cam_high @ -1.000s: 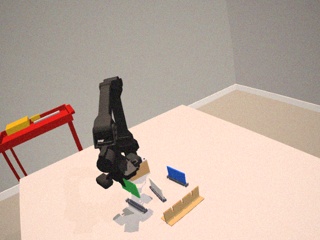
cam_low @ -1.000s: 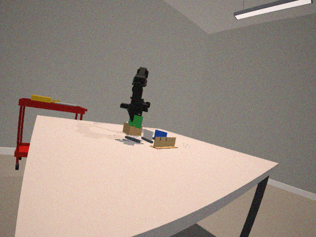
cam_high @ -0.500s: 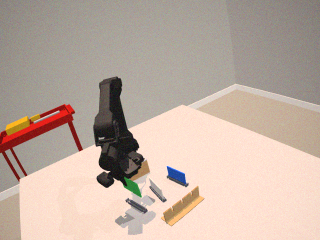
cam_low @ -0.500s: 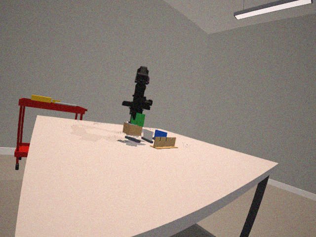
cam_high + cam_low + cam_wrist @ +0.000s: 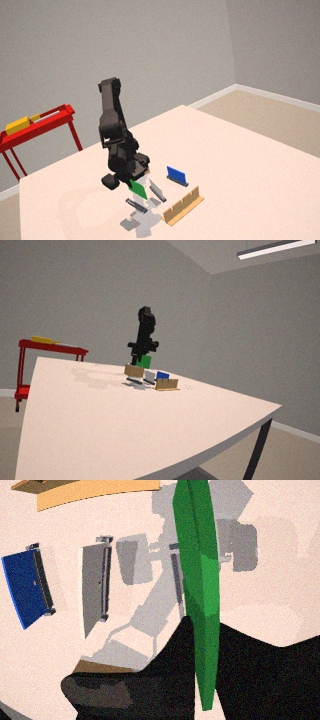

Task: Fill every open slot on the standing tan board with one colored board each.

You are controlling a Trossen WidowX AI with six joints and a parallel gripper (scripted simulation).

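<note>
The jaws (image 5: 131,183) (image 5: 134,363) are gripping 1 green board (image 5: 138,189) (image 5: 146,362) (image 5: 202,580) above its holder (image 5: 136,205) (image 5: 134,380) (image 5: 177,577), and the tan board (image 5: 181,204) (image 5: 166,384) (image 5: 100,495), its 3 slots waiting, is standing in front and to the right of the white board (image 5: 156,188) (image 5: 149,375) (image 5: 94,587)
</note>
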